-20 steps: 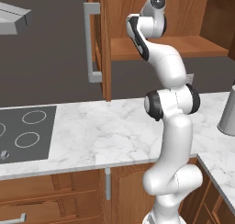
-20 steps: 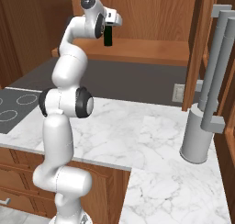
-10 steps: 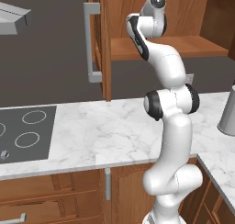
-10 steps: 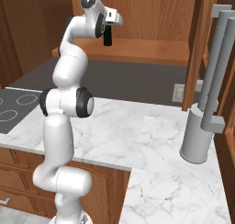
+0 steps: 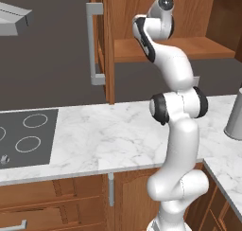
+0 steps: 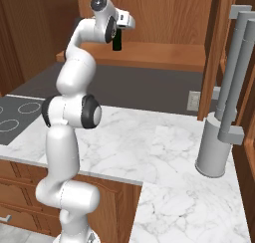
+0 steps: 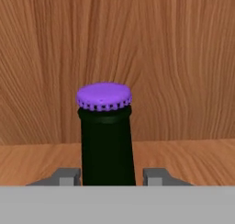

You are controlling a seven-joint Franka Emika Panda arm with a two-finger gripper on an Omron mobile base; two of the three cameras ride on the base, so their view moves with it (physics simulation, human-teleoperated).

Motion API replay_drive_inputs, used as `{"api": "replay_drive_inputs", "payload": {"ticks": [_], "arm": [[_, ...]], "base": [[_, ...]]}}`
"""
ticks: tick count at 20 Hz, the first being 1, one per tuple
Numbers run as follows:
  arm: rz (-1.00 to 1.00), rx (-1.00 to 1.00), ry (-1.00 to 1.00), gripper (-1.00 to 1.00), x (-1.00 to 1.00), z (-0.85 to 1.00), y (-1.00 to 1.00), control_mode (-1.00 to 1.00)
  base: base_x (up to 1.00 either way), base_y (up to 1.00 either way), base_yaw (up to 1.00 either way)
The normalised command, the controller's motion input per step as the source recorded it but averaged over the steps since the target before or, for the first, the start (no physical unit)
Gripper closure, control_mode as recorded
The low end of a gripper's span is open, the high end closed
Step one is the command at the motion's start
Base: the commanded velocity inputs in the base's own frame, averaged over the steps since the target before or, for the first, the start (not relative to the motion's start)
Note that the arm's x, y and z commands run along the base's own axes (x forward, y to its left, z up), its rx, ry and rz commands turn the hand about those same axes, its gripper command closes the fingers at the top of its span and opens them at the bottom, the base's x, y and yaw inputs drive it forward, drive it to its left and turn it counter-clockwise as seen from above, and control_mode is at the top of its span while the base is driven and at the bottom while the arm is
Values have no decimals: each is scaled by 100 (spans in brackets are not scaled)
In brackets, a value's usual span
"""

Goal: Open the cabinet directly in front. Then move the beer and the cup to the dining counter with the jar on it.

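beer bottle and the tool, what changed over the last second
The tool has closed in around the beer bottle; its fingers now sit beside the neck. A firm grip cannot be told. The arm shifted slightly; the bottle on the cabinet shelf and the base stayed put.

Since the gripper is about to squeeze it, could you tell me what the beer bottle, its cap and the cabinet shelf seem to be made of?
The beer: dark green-black, smooth and faintly glossy, likely glass. Its cap: matte purple with a crimped edge, probably metal. The cabinet shelf and back panel: reddish-brown with visible grain, apparently wood.
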Motion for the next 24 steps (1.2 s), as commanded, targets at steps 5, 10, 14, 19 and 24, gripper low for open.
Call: {"api": "replay_drive_inputs", "payload": {"ticks": [5,10,14,19,24], "arm": [[3,0,-21,100,-67,-1,0,-100],[7,0,-34,100,-100,-3,0,-100],[8,0,-32,100,-100,-2,0,-100],[5,1,-10,100,-100,2,0,-100],[0,0,0,100,-100,4,0,-100]], "base": [[0,0,0],[0,0,0],[0,0,0],[0,0,0],[0,0,0]]}}
